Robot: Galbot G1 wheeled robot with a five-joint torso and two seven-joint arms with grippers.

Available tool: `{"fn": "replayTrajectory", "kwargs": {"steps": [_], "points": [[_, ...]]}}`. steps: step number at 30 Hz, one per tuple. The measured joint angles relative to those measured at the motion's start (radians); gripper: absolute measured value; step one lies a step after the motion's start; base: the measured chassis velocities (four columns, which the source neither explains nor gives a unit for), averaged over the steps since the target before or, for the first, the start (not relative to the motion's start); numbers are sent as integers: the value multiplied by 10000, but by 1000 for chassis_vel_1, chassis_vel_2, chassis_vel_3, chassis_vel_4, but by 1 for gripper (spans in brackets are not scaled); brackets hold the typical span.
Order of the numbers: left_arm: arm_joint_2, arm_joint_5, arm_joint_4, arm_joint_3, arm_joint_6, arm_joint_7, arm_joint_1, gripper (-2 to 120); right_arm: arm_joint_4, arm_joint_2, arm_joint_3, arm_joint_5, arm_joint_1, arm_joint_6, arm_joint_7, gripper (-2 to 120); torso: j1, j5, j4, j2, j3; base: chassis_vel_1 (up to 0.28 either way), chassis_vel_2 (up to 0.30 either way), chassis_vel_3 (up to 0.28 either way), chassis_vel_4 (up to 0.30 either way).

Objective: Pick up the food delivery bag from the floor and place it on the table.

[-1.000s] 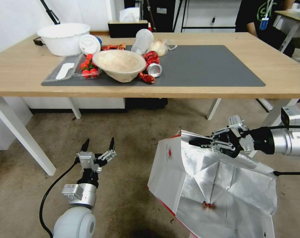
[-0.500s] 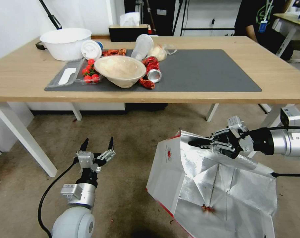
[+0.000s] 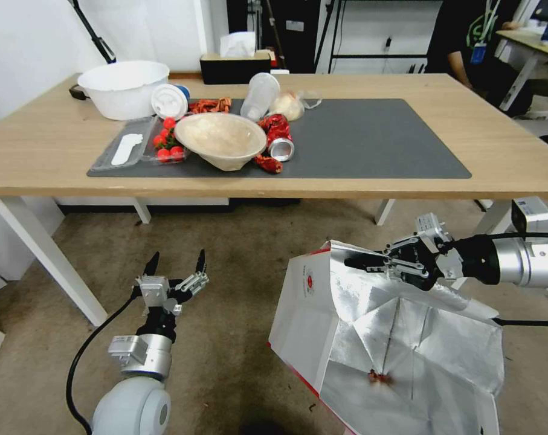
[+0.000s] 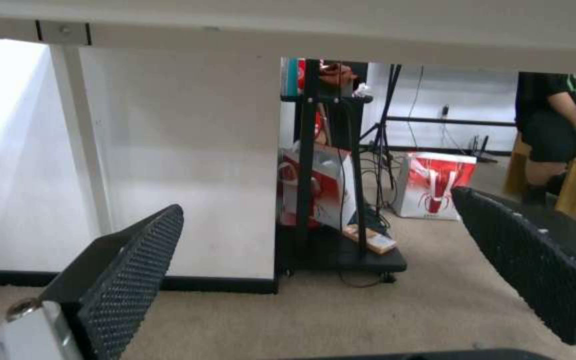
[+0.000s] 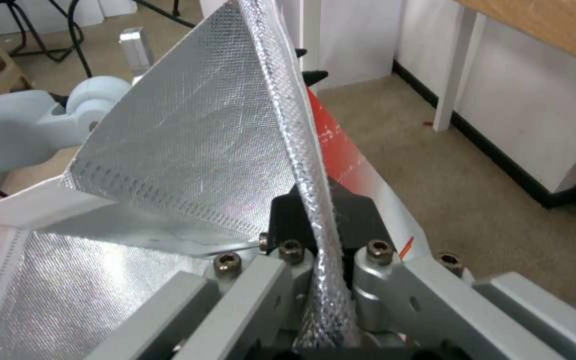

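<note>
The food delivery bag (image 3: 322, 320), white with a red logo and silver foil lining, hangs open below the table's front edge. My right gripper (image 3: 361, 263) is shut on the bag's top rim, the foil edge (image 5: 301, 150) pinched between its fingers. The table (image 3: 515, 151) with its dark grey mat (image 3: 376, 139) stands ahead, its top above the bag. Low at the left, over the carpet, my left gripper (image 3: 174, 264) stands open with nothing between its fingers (image 4: 128, 270).
The mat's left half carries a paper bowl (image 3: 222, 139), a crushed red can (image 3: 278, 140), a tomato tray (image 3: 144, 142) and a plastic cup (image 3: 259, 93). White table legs (image 3: 50, 260) stand at left. A person stands behind the far right corner.
The whole head view has shifted: the table now sits lower in the picture, showing more of its top. The right gripper still grips the bag's rim; the left arm has barely moved.
</note>
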Motion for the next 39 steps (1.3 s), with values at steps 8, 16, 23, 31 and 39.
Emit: {"fn": "replayTrajectory", "kwargs": {"steps": [8,16,23,31,39], "points": [[9,-14,0,-3,11,0,-29,100,-23,8,-6,-2,-3,4,-3,0,102,0,1,296,192,0,0,0,0],[13,-32,32,3,18,0,-67,100,-63,5,-8,-3,0,10,-3,0,222,0,0,627,405,0,0,0,0],[19,-35,42,4,19,0,-70,100,-63,9,-7,-5,1,11,-4,0,285,0,0,784,502,0,0,0,0],[20,-36,43,4,19,0,-70,100,-64,11,-7,-7,0,11,-5,0,306,0,0,845,541,0,0,0,0],[30,-38,42,2,13,0,-31,100,-76,33,-7,-33,-6,17,-15,0,474,1,0,1313,842,0,0,0,0]]}}
